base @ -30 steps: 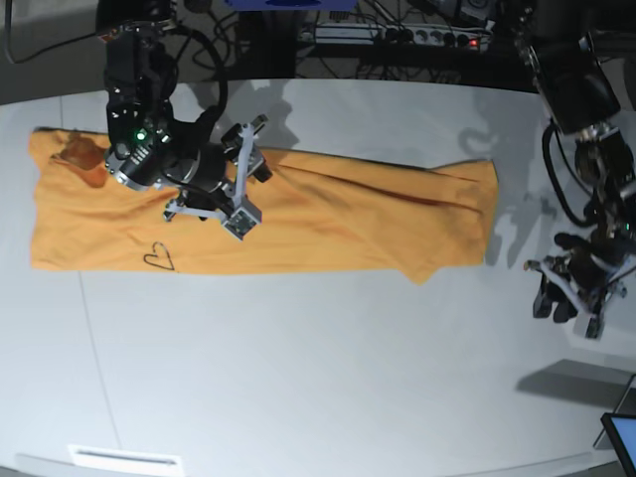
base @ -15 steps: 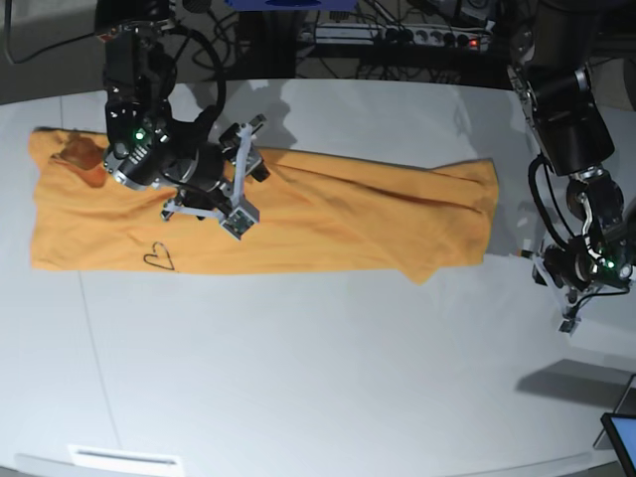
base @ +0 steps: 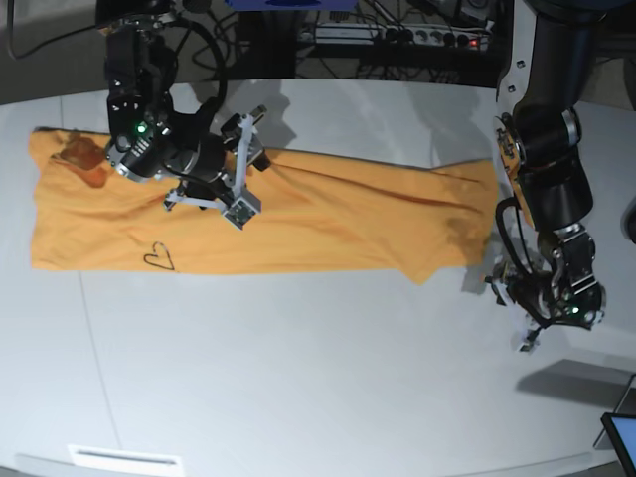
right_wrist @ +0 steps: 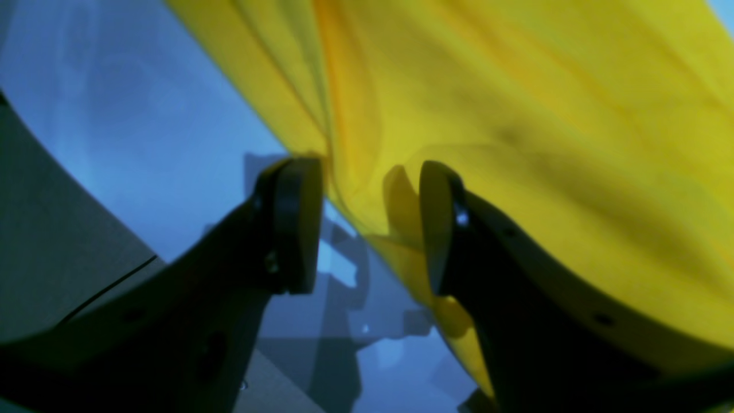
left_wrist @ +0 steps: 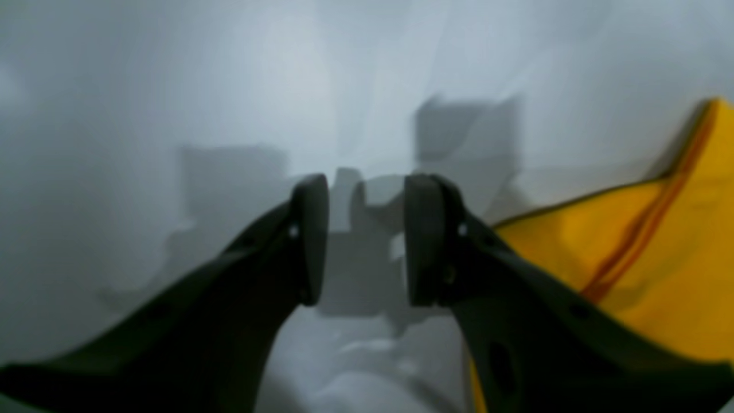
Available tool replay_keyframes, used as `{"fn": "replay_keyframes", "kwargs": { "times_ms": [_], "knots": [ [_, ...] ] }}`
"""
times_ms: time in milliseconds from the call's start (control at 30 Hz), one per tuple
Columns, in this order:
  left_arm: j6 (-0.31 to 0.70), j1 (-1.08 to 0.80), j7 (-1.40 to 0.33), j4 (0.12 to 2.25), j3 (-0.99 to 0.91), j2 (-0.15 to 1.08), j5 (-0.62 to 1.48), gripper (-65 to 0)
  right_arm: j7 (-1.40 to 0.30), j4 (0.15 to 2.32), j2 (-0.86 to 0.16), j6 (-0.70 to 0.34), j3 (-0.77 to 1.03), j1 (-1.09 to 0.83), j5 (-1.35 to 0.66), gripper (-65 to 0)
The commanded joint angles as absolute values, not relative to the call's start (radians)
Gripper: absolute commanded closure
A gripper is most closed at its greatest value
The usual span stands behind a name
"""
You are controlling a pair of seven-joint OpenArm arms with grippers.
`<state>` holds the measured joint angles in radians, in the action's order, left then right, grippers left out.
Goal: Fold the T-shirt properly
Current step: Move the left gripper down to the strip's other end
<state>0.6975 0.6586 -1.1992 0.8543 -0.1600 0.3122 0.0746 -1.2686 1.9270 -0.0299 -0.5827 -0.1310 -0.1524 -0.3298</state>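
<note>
**Shirt lies as a long band; both pincers parted and holding nothing**

While you scan the base view from its left edge, you meet the T-shirt (base: 298, 214) first: it lies flat on the white counter (base: 298, 378) as a long orange-yellow band running left to right across the far half. Near its left end you can see the rumpled neck area and, closer to the near edge, the small dark heart outline (base: 159, 257).

Moving right, you find the right pincer (base: 241, 164) over the shirt's far edge, left of the band's middle. Your right wrist view shows its fingers (right_wrist: 295, 223) parted by a clear gap, with yellow cloth lying in folds beneath and between them; one finger sits at the cloth's edge over bare counter, the other over the fabric. Nothing is clamped.

Further right, the band ends in a slightly wrinkled right edge with a small flap poking out toward the near side.

Last, at the far right, you see the left pincer (base: 512, 298) low over bare counter, just beside the shirt's right end and apart from it. Your left wrist view, though blurred, shows its fingers (left_wrist: 312, 235) moderately spread, empty, with the shirt's corner off to one side.
</note>
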Motion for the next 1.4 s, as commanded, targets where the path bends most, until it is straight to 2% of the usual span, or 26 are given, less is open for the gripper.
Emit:
{"fn": "replay_keyframes", "kwargs": {
  "times_ms": [0, 133, 333, 533, 733, 867, 1067, 1233, 1367],
  "knots": [
    [0.698, 0.693, -1.175, 0.895, -0.145, 0.320, 0.073, -22.3, -1.250, 1.946, -0.027, -0.582, -0.128, -0.142, -0.340, -27.0],
    [0.698, 0.694, -1.178, 0.914, -0.131, 0.318, 0.127, -22.3, -1.250, 1.946, -0.027, -0.582, -0.128, -0.145, -0.340, -27.0],
    [0.698, 0.685, -1.179, 0.895, -0.134, 0.321, 0.358, -22.3, -1.250, 1.946, -0.027, -0.582, -0.128, -0.147, -0.340, -27.0],
    [0.698, 0.717, -1.171, 0.697, -0.136, 0.326, 0.527, -22.3, -1.250, 1.946, -0.027, -0.582, -0.127, -0.148, -0.340, -27.0],
    [0.698, 0.714, -1.173, 0.650, -0.133, 0.325, 0.657, -22.3, -1.250, 1.946, -0.027, -0.582, -0.127, -0.148, -0.340, -27.0],
    [0.698, 0.727, -1.182, 0.650, -0.134, 0.326, 0.687, -22.3, -1.250, 1.946, -0.027, -0.582, -0.127, -0.150, -0.338, -27.0],
    [0.698, 0.745, -1.287, 0.650, -0.140, 0.328, 0.690, -22.0, -1.250, 1.945, -0.027, -0.582, -0.127, -0.150, -0.337, -27.0],
    [0.697, 0.742, -1.369, 0.650, -0.289, 0.321, 0.688, -21.8, -1.248, 1.945, -0.027, -0.582, -0.127, -0.148, -0.337, -27.0],
    [0.588, 0.742, -1.382, 0.651, -0.344, 0.321, 0.688, -21.8, -1.247, 1.945, -0.027, -0.582, -0.130, -0.148, -0.337, -27.0]
  ]
}}
